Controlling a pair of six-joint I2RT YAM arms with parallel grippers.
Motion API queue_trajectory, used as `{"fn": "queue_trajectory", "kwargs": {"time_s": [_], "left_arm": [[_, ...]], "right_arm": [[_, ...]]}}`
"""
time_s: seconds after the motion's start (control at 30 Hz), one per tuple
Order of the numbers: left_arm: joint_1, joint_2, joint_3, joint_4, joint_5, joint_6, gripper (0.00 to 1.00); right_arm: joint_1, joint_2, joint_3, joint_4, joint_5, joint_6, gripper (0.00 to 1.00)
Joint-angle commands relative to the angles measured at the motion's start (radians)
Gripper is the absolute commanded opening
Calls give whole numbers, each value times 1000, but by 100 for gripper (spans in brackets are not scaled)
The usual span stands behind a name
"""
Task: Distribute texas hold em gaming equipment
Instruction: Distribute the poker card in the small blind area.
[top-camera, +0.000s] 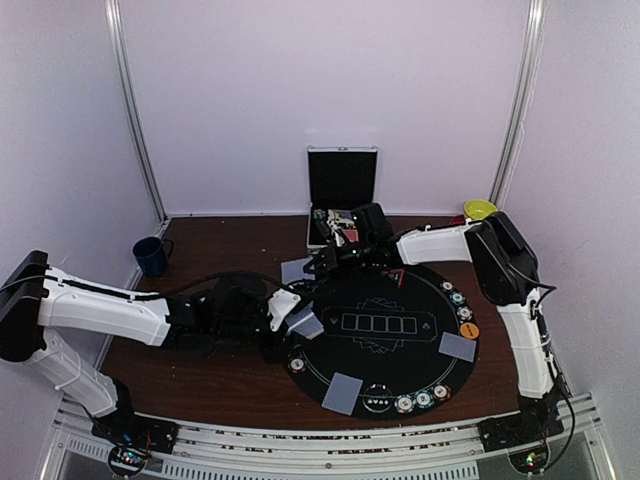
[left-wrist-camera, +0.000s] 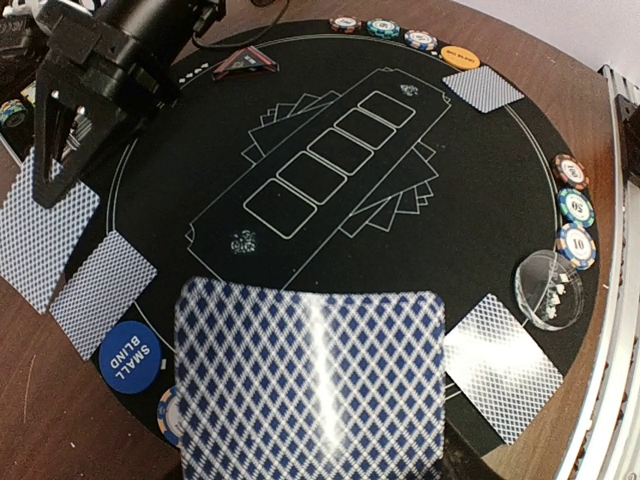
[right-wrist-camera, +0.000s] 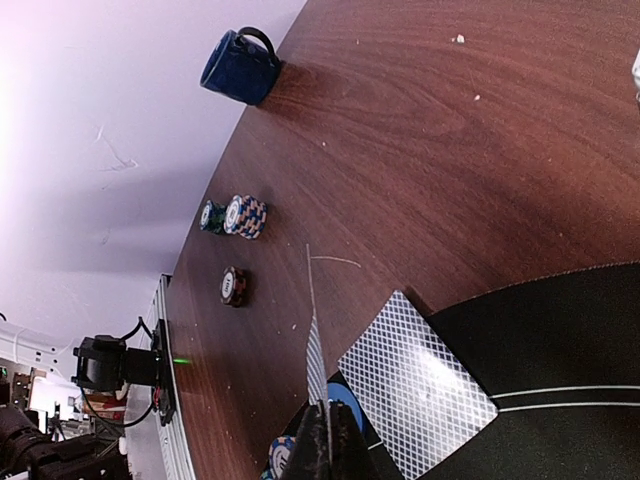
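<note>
Deal in progress, both arms loaded.
Jaws of left gripper hidden beneath raised card, lower centre of the left wrist view; judged clamped on it. Jaws of right gripper pressed together on edge-on card, bottom centre. Outward: dealt card lower left on black mat, beside blue button; chips at right rim. Step judged: second card per seat. Next move calls for a flat set-down beside a dealt card, clear of chips.

L arm, R arm: white shells, blk joints. Thin blk cables run along links. Blk bases, small lit LEDs.
</note>
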Motion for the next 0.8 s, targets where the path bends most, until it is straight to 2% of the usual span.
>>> {"fn": "queue_trajectory", "kwargs": {"time_s": [0.0,0.77], "left_arm": [[-3,2,20,53,-4,-8,53],[-3,7,21,53,-7,-8,53]], "right_arm": [[16,33,43,-6,2,20,0],[24,125,90,-61,4,2,1]]}}
